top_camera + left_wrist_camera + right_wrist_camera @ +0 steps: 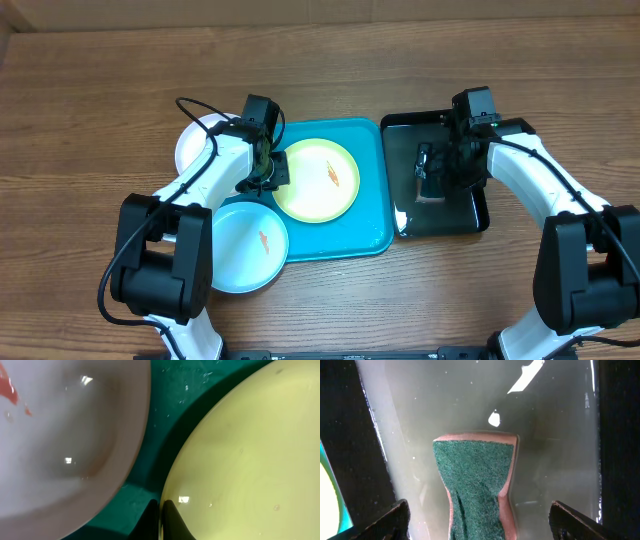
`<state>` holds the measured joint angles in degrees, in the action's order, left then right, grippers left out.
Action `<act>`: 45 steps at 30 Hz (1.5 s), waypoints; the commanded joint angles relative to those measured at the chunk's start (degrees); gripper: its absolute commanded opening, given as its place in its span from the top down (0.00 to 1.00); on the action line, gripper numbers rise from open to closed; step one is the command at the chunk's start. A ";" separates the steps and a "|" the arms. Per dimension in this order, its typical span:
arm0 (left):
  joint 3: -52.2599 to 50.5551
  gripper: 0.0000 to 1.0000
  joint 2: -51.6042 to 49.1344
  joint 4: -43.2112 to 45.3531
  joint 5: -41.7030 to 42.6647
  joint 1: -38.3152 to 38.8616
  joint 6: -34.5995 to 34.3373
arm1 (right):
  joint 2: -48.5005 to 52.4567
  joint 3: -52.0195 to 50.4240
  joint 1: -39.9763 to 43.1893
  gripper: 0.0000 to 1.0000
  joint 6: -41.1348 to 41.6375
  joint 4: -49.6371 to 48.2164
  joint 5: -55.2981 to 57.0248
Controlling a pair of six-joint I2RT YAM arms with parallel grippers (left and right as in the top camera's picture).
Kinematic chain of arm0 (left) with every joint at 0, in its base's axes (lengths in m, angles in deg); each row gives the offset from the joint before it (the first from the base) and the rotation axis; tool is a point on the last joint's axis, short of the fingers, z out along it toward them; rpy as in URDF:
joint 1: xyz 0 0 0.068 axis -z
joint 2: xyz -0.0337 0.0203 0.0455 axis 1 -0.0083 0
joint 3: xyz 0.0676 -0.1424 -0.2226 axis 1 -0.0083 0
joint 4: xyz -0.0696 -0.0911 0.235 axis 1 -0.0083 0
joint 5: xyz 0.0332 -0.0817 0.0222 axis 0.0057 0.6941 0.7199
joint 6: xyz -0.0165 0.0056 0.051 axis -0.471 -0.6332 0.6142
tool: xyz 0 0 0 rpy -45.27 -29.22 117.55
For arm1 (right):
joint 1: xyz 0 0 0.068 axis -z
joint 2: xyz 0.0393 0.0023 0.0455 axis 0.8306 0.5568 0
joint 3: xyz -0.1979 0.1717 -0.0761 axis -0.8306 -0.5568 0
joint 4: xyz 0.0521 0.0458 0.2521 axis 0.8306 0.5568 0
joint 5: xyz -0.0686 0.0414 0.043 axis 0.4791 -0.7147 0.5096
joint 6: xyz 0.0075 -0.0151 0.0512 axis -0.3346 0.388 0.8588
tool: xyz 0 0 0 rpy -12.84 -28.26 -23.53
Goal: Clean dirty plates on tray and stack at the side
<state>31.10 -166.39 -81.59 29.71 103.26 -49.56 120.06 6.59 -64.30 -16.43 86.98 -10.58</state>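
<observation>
The turquoise tray [370,235] lies mid-table. The yellow-green plate [305,190], with an orange smear, sits on it. My left gripper [268,172] is shut on this plate's left rim; in the left wrist view its fingers [160,510] pinch the plate's edge [240,460]. The light blue plate [240,255], also smeared, overlaps the tray's front left corner. The white plate [193,142] lies on the table to the left, partly hidden by my arm. A pale smeared plate [60,435] shows beside the yellow-green one; I cannot tell which it is. My right gripper [432,172] is open.
A glossy black tray [400,135] holding shallow water stands right of the turquoise tray. A sponge with a green scouring face [472,475] lies in it, between my right gripper's open fingers [480,512] without touching them. Bare wooden table surrounds both trays.
</observation>
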 commanded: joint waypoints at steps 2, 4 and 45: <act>-0.66 0.96 -0.57 1.88 3.82 -0.22 -0.37 | 0.00 0.15 -0.15 0.10 -6.38 0.90 0.55; -0.66 0.96 -0.57 2.34 4.63 -0.20 -0.37 | 0.00 1.01 -0.15 0.10 -9.38 2.36 0.57; -0.68 0.94 -0.59 3.08 4.02 -0.20 -0.33 | 0.02 0.42 -2.56 0.41 -2.08 0.44 -0.63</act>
<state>31.06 -166.39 -78.73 33.56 103.29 -49.78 120.06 7.29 -65.42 -20.21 87.83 -13.37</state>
